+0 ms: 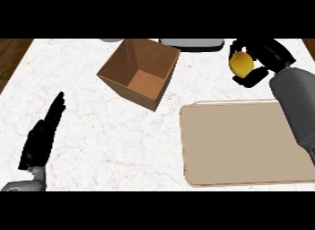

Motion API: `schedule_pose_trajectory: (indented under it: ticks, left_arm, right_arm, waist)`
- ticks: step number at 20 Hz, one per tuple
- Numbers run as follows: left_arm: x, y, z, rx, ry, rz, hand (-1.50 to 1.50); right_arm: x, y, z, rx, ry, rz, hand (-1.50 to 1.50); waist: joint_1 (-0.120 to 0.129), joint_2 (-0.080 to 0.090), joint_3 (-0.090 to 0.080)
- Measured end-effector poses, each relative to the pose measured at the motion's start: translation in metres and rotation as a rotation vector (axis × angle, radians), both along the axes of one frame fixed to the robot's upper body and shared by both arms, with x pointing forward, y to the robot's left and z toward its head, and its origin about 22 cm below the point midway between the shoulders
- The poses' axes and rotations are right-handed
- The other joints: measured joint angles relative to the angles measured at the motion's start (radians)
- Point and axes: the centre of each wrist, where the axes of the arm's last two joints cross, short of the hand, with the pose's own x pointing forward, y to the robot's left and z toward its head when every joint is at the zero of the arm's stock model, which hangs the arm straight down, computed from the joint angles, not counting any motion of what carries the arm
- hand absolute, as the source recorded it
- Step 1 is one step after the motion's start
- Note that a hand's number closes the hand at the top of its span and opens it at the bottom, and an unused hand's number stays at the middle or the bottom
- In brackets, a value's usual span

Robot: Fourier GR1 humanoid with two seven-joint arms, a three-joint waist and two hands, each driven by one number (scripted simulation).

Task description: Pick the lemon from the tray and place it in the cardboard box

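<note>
Marble counter [87,134] bears one cardboard box [140,72], one tray [246,143]; right hand [262,58] grips one lemon [241,64]

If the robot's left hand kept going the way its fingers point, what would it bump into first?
Probably nothing. The left hand points up and slightly right across bare counter, passing left of the box. The way looks free up to the counter's far edge, though its height above the counter is hard to judge.

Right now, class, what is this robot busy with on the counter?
The robot's right hand is curled round the lemon, held up beyond the far edge of the tray, which has nothing left on it. The open cardboard box stands to the left of the lemon, nothing in it yet. The left hand rests open at the left, fingers straight.
</note>
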Motion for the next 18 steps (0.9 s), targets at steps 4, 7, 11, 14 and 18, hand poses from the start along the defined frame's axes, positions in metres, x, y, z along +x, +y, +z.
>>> schedule_pose_trajectory:
  ticks: [4, 7, 11, 14, 18]
  left_arm:
    - [-0.004, 0.006, -0.001, 0.001, 0.014, 0.007, 0.00]
    - [-0.005, 0.007, 0.003, 0.002, 0.010, 0.013, 0.00]
    - [-0.008, 0.009, 0.001, -0.003, 0.015, 0.016, 0.00]
    - [-0.007, 0.011, 0.000, -0.003, 0.017, 0.014, 0.00]
    - [-0.007, 0.003, -0.004, -0.003, 0.009, 0.009, 0.00]
  right_arm:
    - [0.009, 0.018, 0.024, 0.169, -0.011, 0.121, 1.50]
    - [0.013, 0.037, 0.041, 0.246, -0.011, 0.198, 1.50]
    - [0.016, 0.064, 0.068, 0.303, -0.003, 0.259, 1.50]
    - [0.014, 0.101, 0.078, 0.313, 0.003, 0.275, 1.50]
    - [0.014, 0.142, 0.089, 0.298, 0.020, 0.270, 1.50]
  waist:
    - [-0.007, -0.005, -0.001]
    - [-0.012, -0.007, -0.001]
    - [-0.016, -0.008, -0.001]
    - [-0.018, -0.009, -0.002]
    - [-0.013, -0.006, -0.002]
